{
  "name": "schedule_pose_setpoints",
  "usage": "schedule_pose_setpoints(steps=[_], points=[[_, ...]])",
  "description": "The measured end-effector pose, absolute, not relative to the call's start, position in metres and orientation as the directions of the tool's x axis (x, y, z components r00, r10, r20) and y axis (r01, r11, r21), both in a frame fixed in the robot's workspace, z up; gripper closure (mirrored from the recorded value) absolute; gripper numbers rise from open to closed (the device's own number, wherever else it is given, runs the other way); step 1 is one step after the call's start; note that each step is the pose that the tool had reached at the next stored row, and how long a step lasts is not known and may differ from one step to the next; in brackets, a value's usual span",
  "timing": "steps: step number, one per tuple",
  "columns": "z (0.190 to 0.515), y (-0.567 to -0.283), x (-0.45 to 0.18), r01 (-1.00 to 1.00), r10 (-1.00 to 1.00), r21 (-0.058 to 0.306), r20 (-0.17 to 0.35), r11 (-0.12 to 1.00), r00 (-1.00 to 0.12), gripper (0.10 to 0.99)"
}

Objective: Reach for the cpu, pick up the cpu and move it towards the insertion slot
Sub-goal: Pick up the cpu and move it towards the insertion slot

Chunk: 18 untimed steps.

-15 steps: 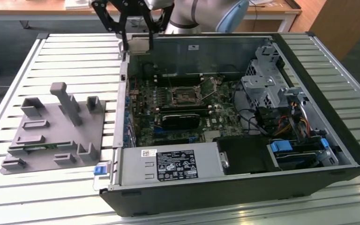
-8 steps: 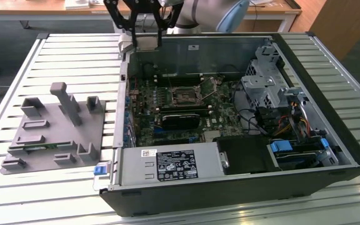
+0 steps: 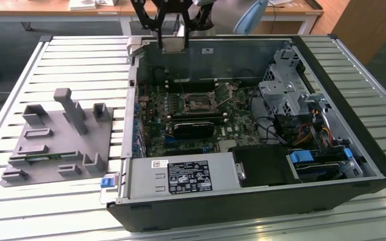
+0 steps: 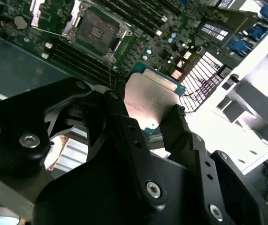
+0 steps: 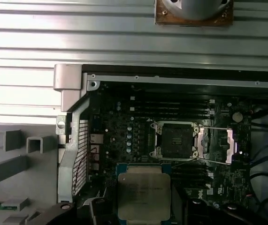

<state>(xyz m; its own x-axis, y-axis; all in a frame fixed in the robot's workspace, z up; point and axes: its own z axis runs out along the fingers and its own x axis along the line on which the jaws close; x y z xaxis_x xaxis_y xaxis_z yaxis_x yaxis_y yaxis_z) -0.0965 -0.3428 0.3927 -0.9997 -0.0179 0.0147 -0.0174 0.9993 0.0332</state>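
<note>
- Exterior view, left side of frame: grey tray (image 3: 59, 145) lies on the slatted table (image 3: 79, 65), just beside the open computer case (image 3: 354, 165). A thin green memory stick (image 3: 42, 159) lies in one of the tray's lower recesses.
- Exterior view, top centre: gripper (image 3: 169, 46) hangs over the upper left corner of the case, fingers pointing down, with the cpu (image 3: 171, 45) pinched between them as a pale square at the tips.
- Exterior view, centre: insertion slot (image 3: 198, 100) sits on the motherboard (image 3: 186, 125), below and slightly right of the gripper in the frame. The cpu is well above it and apart from it. A black rectangular block (image 3: 194, 128) lies just below the slot.
- Second wrist view: two black fingers (image 4: 129, 140) press on opposite edges of the cpu (image 4: 148, 101); its silvery lid faces the camera, teal edge showing at the upper rim. The slot (image 4: 96, 30), open with its metal frame swung aside, is in the upper left of the frame.
- First wrist view: cpu (image 5: 143, 194) at bottom centre; slot (image 5: 178, 140) up and to the right of it, lever and frame (image 5: 218, 145) folded open on its right.
</note>
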Motion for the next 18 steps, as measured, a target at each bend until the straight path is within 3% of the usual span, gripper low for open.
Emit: schedule_pose_setpoints(steps=[18], points=[[0.391,-0.337,-0.032,-0.017,-0.018,0.033,0.015,0.999,-1.000,0.541]])
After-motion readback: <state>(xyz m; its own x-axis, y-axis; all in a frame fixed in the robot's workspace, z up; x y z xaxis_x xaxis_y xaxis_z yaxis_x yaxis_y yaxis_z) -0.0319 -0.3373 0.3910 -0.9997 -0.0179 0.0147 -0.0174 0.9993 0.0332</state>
